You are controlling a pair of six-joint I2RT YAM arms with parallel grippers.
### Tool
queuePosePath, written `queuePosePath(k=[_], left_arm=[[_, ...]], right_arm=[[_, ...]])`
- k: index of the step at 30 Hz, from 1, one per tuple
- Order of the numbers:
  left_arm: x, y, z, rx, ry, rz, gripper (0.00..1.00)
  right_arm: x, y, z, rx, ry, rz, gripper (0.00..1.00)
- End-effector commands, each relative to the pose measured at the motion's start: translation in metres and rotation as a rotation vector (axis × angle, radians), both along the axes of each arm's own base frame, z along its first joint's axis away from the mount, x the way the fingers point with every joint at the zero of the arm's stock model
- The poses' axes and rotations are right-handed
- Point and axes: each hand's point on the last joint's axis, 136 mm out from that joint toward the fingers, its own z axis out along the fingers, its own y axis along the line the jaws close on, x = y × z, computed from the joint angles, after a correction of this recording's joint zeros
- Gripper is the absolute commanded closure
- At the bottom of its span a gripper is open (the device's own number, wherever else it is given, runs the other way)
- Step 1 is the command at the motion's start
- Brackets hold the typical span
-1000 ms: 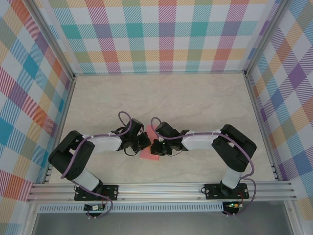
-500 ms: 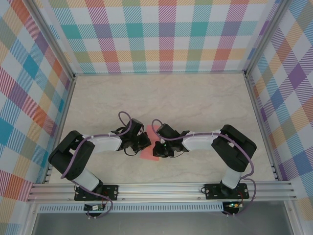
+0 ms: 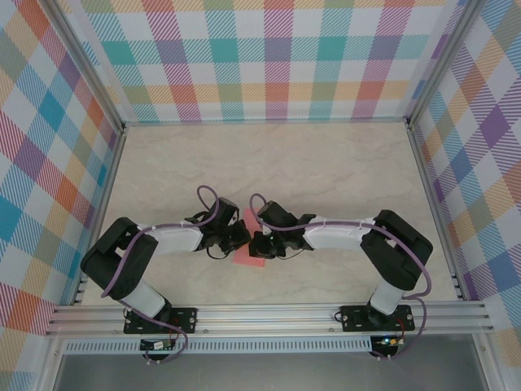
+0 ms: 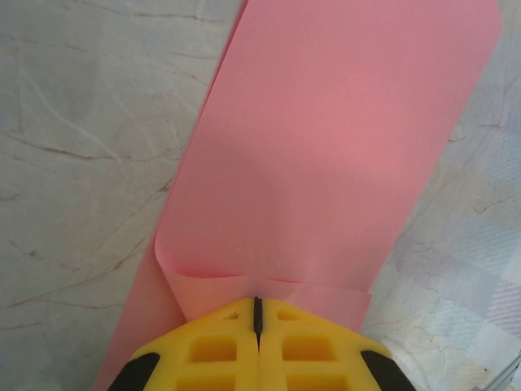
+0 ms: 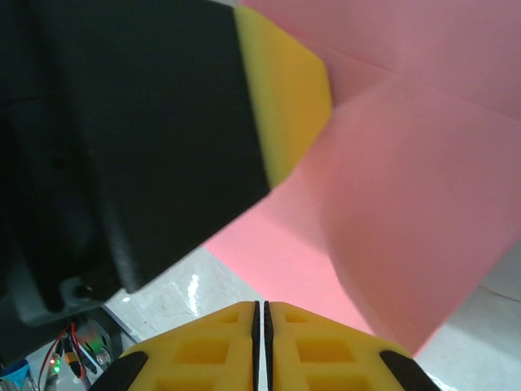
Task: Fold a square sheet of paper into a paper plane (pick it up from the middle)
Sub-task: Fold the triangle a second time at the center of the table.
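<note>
The paper plane (image 3: 247, 259) lies on the table (image 3: 326, 171), front centre. Left gripper (image 4: 257, 305) is pinched closed, tips on its fold. Right gripper (image 5: 261, 308) is slightly open alongside, the left's finger blocking its view.

Overhead view: bright, even, diffuse light; sharp throughout; faint soft shadows low centre of frame on pale marbled tabletop (image 3: 326, 163). Left wrist view: salmon-pink folded paper (image 4: 326, 163) evenly lit, darker shading centre-left. Right wrist view: upper left underexposed, soft-focused; small glare spot lower left.
</note>
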Motion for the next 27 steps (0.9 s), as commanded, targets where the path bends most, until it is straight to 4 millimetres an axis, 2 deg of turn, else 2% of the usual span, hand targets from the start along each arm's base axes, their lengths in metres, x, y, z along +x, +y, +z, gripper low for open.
queuePosePath(k=[1, 6, 11, 27], left_arm=[[-0.020, 0.018, -0.027, 0.077, 0.086, -0.006, 1.00], [-0.021, 0.018, -0.028, 0.078, 0.087, -0.007, 1.00], [-0.021, 0.018, -0.027, 0.078, 0.085, -0.007, 1.00], [-0.022, 0.022, -0.031, 0.094, 0.091, 0.003, 1.00]], right_arm=[[0.003, 0.001, -0.010, -0.033, 0.015, -0.024, 0.87], [-0.001, -0.002, -0.026, -0.065, 0.063, -0.026, 0.88], [-0.011, -0.016, -0.045, -0.103, 0.107, -0.039, 0.88], [-0.029, -0.025, -0.045, -0.053, 0.160, -0.047, 0.85]])
